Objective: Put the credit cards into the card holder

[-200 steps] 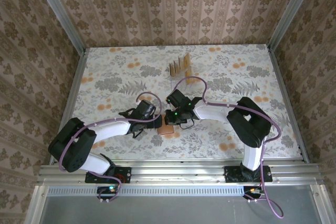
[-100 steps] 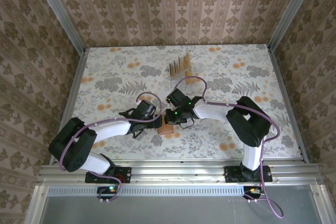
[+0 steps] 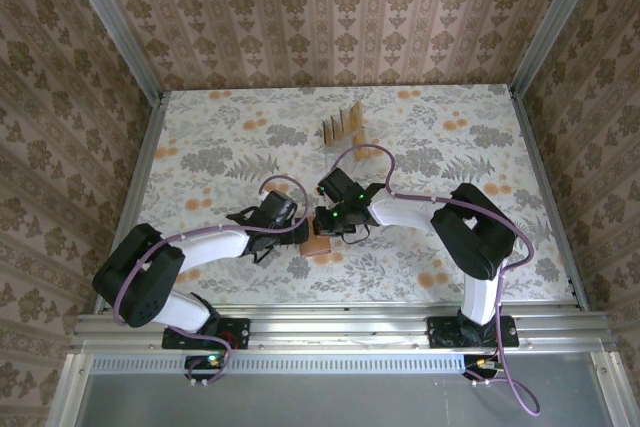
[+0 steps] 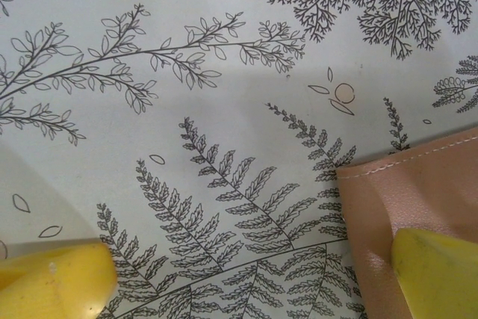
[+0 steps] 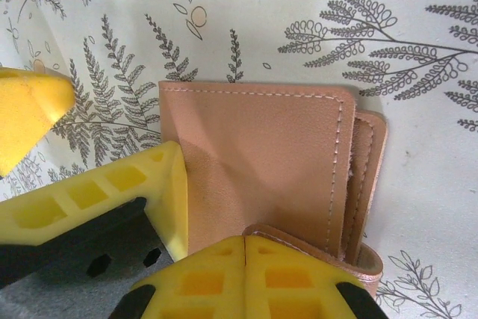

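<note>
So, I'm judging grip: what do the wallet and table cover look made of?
Wallet: likely leather or faux leather, matte salmon, with creases and stitched edges. Table cover: seemingly smooth printed vinyl or paper, from its faint sheen and fern print.

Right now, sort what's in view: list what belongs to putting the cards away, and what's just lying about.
Job: salmon stitched leather folding wallet; thin tan rectangular cards, standing upright farther back.
Lying about: floral-print table cover; damask-patterned wallpaper walls.
</note>
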Motion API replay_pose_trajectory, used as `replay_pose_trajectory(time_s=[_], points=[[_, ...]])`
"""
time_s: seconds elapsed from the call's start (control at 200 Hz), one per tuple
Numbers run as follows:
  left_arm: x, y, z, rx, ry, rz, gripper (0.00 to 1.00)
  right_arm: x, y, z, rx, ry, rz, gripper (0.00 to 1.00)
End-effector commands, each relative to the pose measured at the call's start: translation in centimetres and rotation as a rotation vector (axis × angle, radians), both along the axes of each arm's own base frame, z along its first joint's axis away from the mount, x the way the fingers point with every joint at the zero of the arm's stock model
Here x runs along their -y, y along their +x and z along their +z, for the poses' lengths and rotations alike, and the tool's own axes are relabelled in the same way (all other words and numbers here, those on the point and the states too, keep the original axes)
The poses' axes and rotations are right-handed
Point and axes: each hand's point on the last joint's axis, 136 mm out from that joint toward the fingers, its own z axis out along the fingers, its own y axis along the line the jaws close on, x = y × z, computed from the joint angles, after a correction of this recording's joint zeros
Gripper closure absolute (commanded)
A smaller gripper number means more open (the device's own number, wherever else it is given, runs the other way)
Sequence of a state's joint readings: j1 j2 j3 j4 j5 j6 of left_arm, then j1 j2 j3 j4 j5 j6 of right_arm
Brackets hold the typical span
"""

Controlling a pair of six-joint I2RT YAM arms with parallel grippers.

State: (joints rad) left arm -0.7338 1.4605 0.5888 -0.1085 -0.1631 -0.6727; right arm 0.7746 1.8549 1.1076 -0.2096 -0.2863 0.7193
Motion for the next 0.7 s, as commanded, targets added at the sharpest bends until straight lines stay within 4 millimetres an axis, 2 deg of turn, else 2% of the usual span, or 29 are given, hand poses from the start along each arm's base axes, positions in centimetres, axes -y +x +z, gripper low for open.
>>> replay_pose_trajectory(time_s=[0.0,0.205,0.52,0.695], points=[[-1.8,-4.1,-5.6,-0.198,0.061,-0.020,0.00,-1.0,1.5,1.5,0.042,0.063,-0.027,1.00],[-1.7,-4.1,-5.6,-0.198,0.059,-0.024,0.00,-1.3,1.6,1.5,0.037,0.071,-0.020,1.00],[-1.6,-4.2,-5.6,-0.199,0.059,-0.025,0.00,-1.4,1.3,-0.4,-0.005,0.056,-0.018,1.00],[-1.6,-4.2,-5.6,-0.197,0.058,-0.024,0.00,-0.6,0.7,-1.9,-0.024,0.024,-0.025,1.00]])
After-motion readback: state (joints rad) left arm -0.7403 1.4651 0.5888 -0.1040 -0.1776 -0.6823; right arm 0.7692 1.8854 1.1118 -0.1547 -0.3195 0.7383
